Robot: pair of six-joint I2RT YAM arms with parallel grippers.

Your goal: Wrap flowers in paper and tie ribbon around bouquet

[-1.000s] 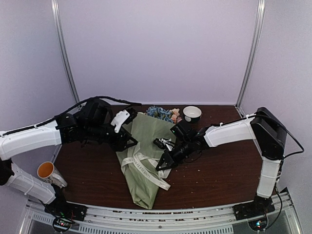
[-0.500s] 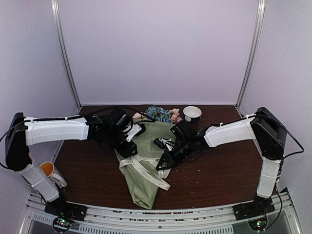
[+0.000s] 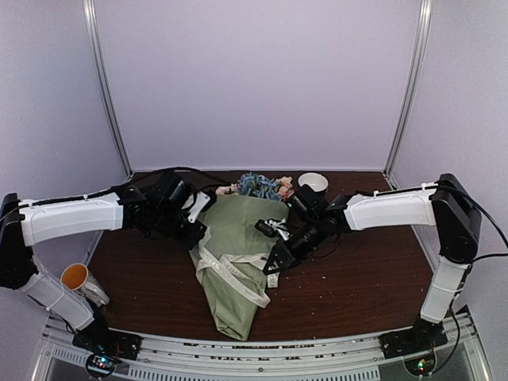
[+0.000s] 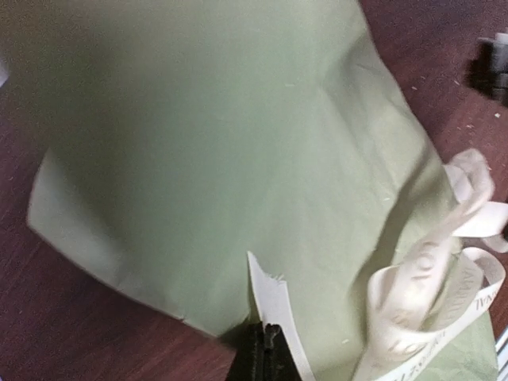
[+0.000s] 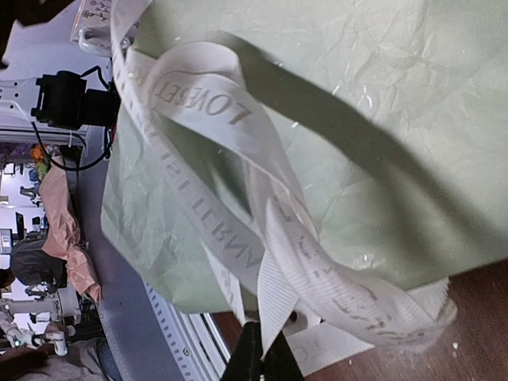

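The bouquet (image 3: pixel 238 230) is lying between the arms, blooms at twelve o'clock, tip at six. Both pincers are clamping shut on the ribbon (image 3: pixel 236 275) crossing it: left gripper (image 3: pixel 193 232) at nine o'clock, right gripper (image 3: pixel 275 265) at three, equally near.

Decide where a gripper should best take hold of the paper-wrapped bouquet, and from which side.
Probably the narrow near end of the bouquet, clear of the ribbon, from above with jaws across it: the cone lies flat, slimmest there, flowers at the far end.
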